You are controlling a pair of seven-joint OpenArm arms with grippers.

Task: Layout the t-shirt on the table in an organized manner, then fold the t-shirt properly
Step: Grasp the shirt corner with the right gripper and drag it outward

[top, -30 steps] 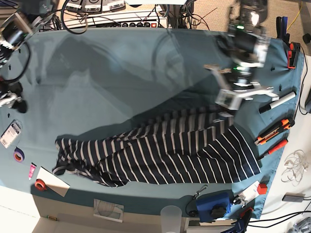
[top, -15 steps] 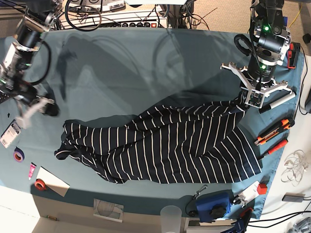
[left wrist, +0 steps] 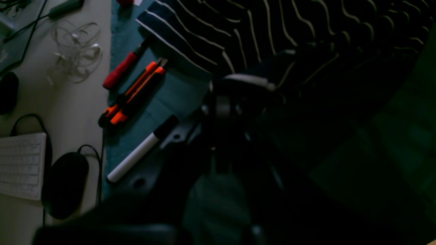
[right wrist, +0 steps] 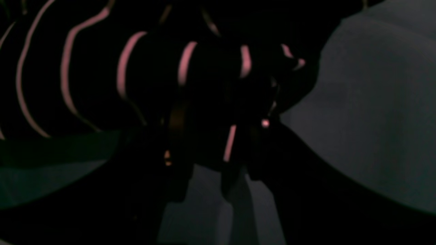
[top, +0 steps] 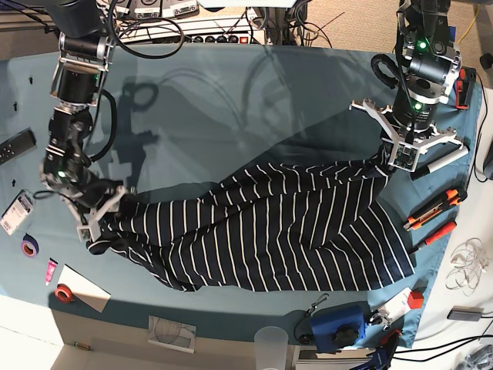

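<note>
The dark navy t-shirt with thin white stripes lies crumpled and stretched across the front half of the teal table. My left gripper is at the shirt's upper right corner, shut on a bunched fold of the t-shirt and holding it high above the table; the left wrist view shows the gripper in shadow. My right gripper is down at the shirt's left end. In the dim right wrist view its jaws stand apart, with the striped t-shirt lying against them.
A white marker, orange utility knives and a red screwdriver lie along the right edge. A blue device and a plastic cup sit at the front. Tape rolls and a remote are at the left.
My right arm has swung in from the far left and come down on the shirt's left end. My left gripper carried the right corner a little to the right, and has stayed there since half a second ago.
</note>
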